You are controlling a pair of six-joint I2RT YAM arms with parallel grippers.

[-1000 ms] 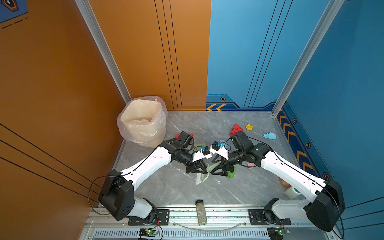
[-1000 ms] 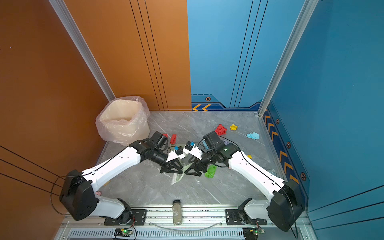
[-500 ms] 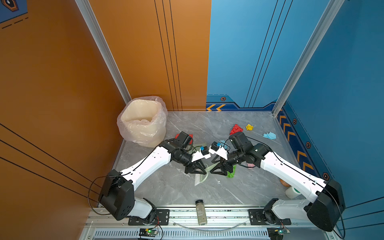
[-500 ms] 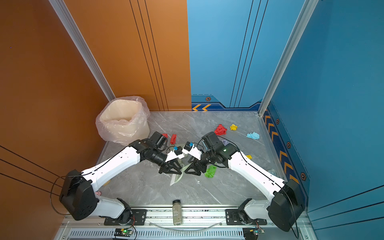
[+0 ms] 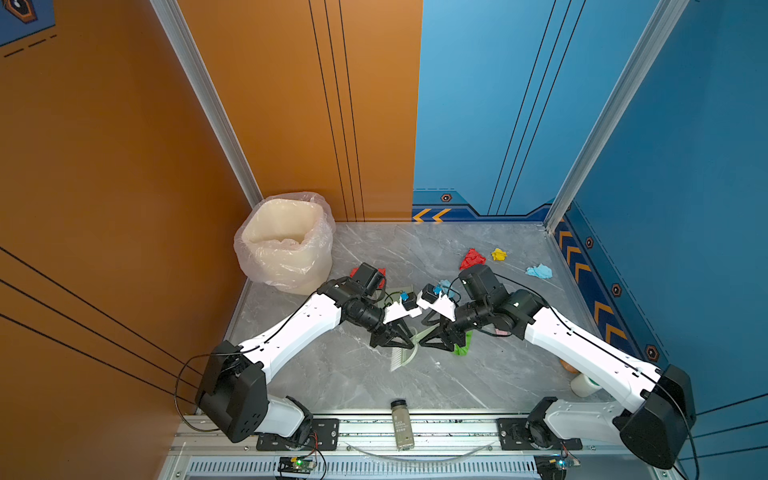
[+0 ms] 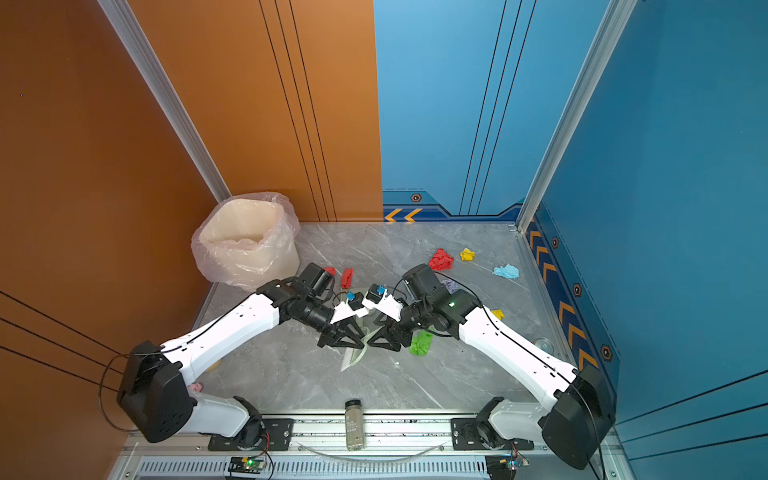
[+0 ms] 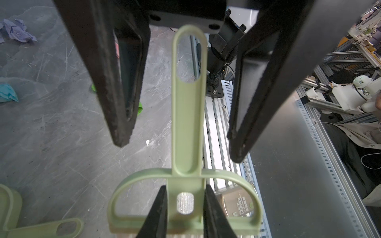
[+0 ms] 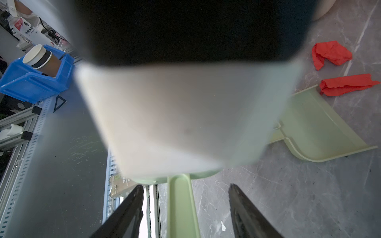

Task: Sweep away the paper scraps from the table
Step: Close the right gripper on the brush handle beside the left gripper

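My left gripper [image 7: 185, 186] is shut on the neck of a pale green brush [image 7: 186, 123], held over the table [image 5: 353, 382] in both top views. My right gripper [image 8: 186, 185] stands open, its fingers on either side of the brush handle [image 8: 181, 206] without touching it. The two grippers [image 5: 395, 338] [image 5: 436, 338] meet at mid table. Paper scraps lie about: green [image 5: 462, 345] beside the right gripper, red [image 5: 471, 258], yellow [image 5: 498, 254] and light blue [image 5: 539, 271] at the back right, two red ones [image 8: 331, 54] [image 8: 348, 84] by the dustpan [image 8: 315, 127], and lilac [image 6: 451, 285].
A lined waste bin [image 5: 286, 241] stands at the back left. A pepper bottle [image 5: 401, 424] lies on the front rail. A white cup [image 5: 584, 384] sits under the right arm, and a pink pig [image 6: 194, 387] by the left arm's base.
The right gripper's jaws have narrowed around the brush handle. Both arms have barely shifted, and the left gripper still holds the brush.
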